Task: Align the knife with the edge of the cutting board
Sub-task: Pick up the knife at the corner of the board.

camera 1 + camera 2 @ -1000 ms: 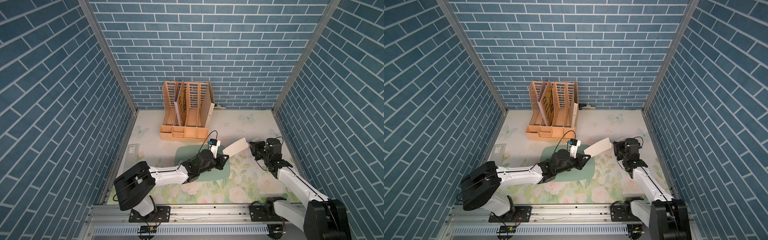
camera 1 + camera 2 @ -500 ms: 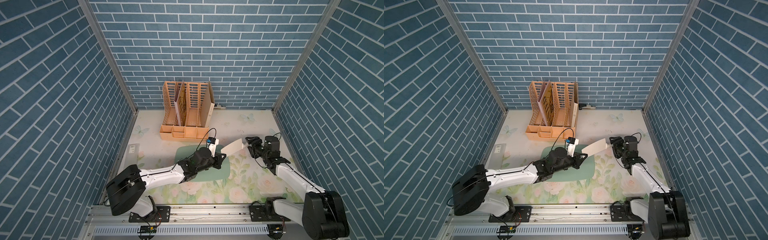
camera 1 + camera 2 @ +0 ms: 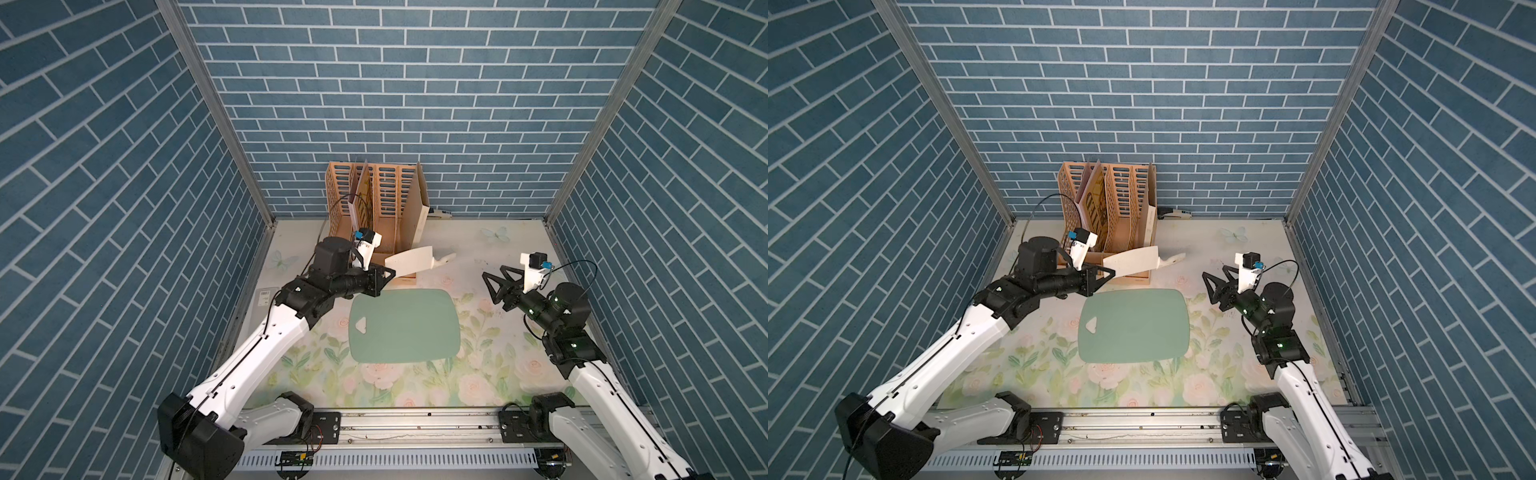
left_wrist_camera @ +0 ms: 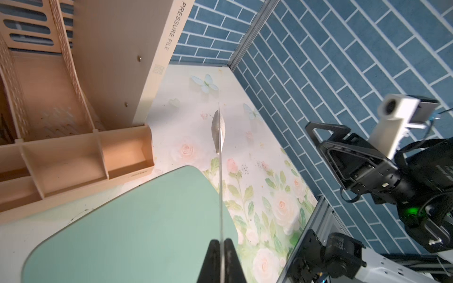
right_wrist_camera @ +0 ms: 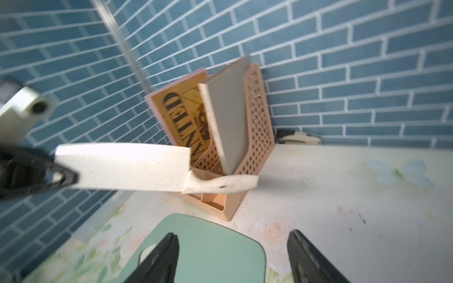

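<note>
The knife (image 3: 409, 262) (image 3: 1131, 261) hangs in the air just behind the back edge of the cutting board (image 3: 405, 326) (image 3: 1133, 326), in front of the file rack. Its blade stands on edge and its handle points right. My left gripper (image 3: 388, 274) (image 3: 1108, 274) (image 4: 221, 245) is shut on the blade's tip; in the left wrist view the knife (image 4: 221, 196) shows edge-on. The pale green board (image 4: 134, 227) (image 5: 210, 247) lies flat on the floral mat. My right gripper (image 3: 494, 273) (image 3: 1214, 272) (image 5: 232, 234) stands open and empty, well to the right of the knife (image 5: 122, 166).
A peach file rack (image 3: 376, 208) with a book and folder stands at the back, close behind the knife. A grey flat box with a barcode label (image 3: 264, 297) lies by the left wall. A small pale object (image 3: 440, 212) sits against the back wall.
My right gripper has let go of the knife's handle, opened and risen. My left gripper has closed on the blade and carried the knife up and back toward the rack.
</note>
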Robot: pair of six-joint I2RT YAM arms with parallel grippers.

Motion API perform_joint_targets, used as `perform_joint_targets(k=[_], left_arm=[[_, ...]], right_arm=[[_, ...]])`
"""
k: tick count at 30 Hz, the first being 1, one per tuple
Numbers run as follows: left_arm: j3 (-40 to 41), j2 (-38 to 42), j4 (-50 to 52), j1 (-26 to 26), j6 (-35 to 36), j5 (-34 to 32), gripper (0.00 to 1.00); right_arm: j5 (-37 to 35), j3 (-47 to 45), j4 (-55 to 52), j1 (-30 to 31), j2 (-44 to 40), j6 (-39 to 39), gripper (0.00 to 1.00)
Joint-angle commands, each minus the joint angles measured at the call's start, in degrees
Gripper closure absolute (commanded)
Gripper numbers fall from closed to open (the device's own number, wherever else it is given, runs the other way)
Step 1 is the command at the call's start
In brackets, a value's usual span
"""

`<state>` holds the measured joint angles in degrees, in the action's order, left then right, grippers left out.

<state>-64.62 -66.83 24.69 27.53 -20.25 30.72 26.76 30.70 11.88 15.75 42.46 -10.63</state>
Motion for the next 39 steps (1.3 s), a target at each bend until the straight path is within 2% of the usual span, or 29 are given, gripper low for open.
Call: perform_joint_targets(k=[1, 6, 8, 11, 17, 27, 39], left_arm=[[-1.9, -1.7, 12.1, -0.9, 6.9, 11.0, 1.00], [-1.0, -1.1, 12.8, -0.9, 7.5, 14.2, 1.00], [-0.3, 0.1, 12.0, -0.9, 7.0, 15.5, 1.00], [1.2, 0.5, 10.5, -0.9, 5.7, 18.2, 1.00], [0.6, 0.9, 10.0, -0.9, 4.9, 21.0, 1.00], [1.5, 1.1, 8.4, -1.0, 2.7, 23.1, 1.00], [1.7, 0.9, 8.1, -0.9, 2.5, 23.8, 1.00]], right_arm=[[1.6, -0.7, -5.1, 6.5, -0.6, 25.8, 0.25], [-2.8, 1.7, -13.4, 17.3, 1.5, 45.1, 0.22], [-3.5, 3.2, -18.9, 18.5, 2.7, 51.2, 0.23], [-3.6, 5.1, -25.8, 18.9, 4.9, 56.2, 0.25], [-4.7, 2.4, -24.1, 19.9, 5.3, 57.5, 0.26], [-8.7, 1.6, -21.4, 22.6, 7.7, 57.6, 0.52], [-10.5, 1.1, -18.6, 23.3, 7.8, 56.7, 0.67]])
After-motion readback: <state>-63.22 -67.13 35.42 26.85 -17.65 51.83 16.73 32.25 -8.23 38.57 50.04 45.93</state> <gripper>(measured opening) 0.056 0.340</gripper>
